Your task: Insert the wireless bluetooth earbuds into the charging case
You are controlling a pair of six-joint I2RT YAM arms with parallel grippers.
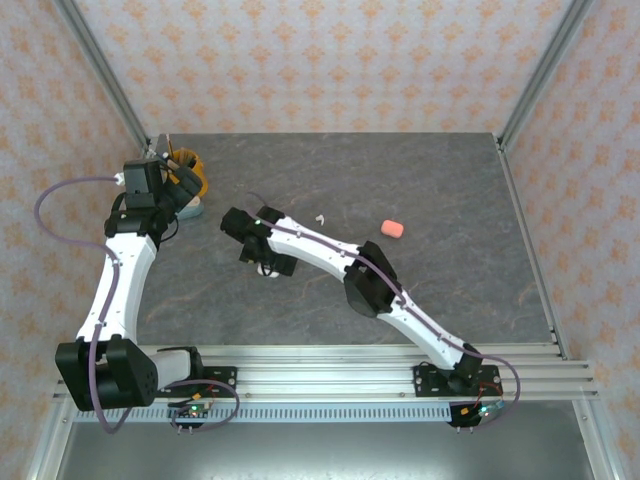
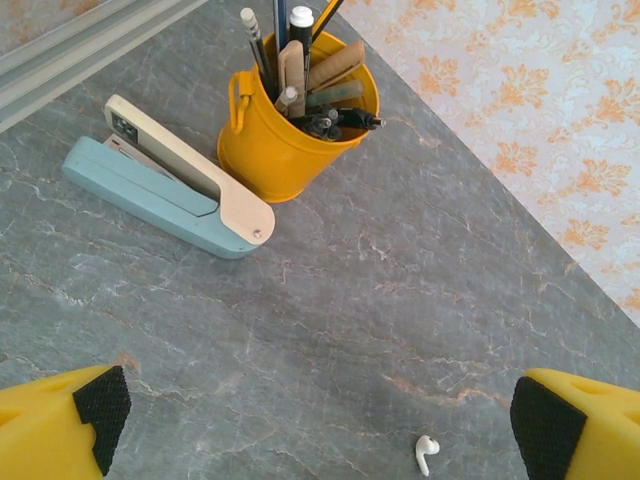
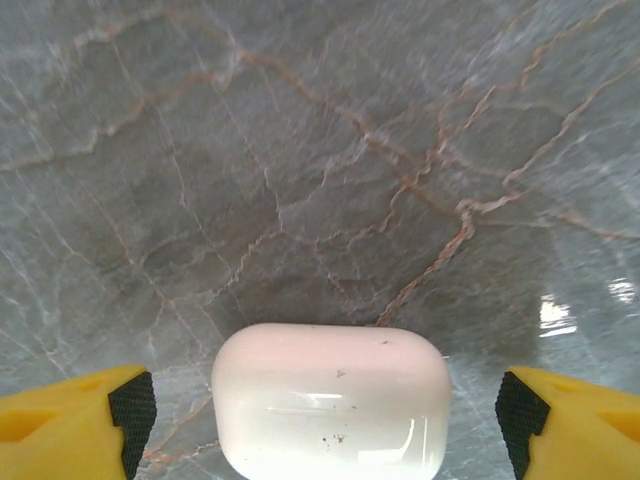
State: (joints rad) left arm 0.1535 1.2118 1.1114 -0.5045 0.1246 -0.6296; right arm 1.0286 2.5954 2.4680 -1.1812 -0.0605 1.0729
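Note:
A closed white charging case point(image 3: 335, 400) lies on the grey table between the wide-apart fingers of my right gripper point(image 3: 326, 415), with a gap on each side. From above, this case point(image 1: 268, 271) peeks out under the right gripper point(image 1: 258, 255). One white earbud point(image 2: 427, 452) lies on the table well to the right of my open left gripper point(image 2: 320, 430). From above, a white earbud point(image 1: 320, 217) lies mid-table. My left gripper point(image 1: 175, 195) hangs at the back left.
A yellow bucket of pens point(image 2: 295, 130) and a blue-and-cream stapler point(image 2: 170, 180) stand just beyond the left gripper, by the back-left corner. A salmon case point(image 1: 393, 228) lies to the right of centre. Wallpapered walls close in the table.

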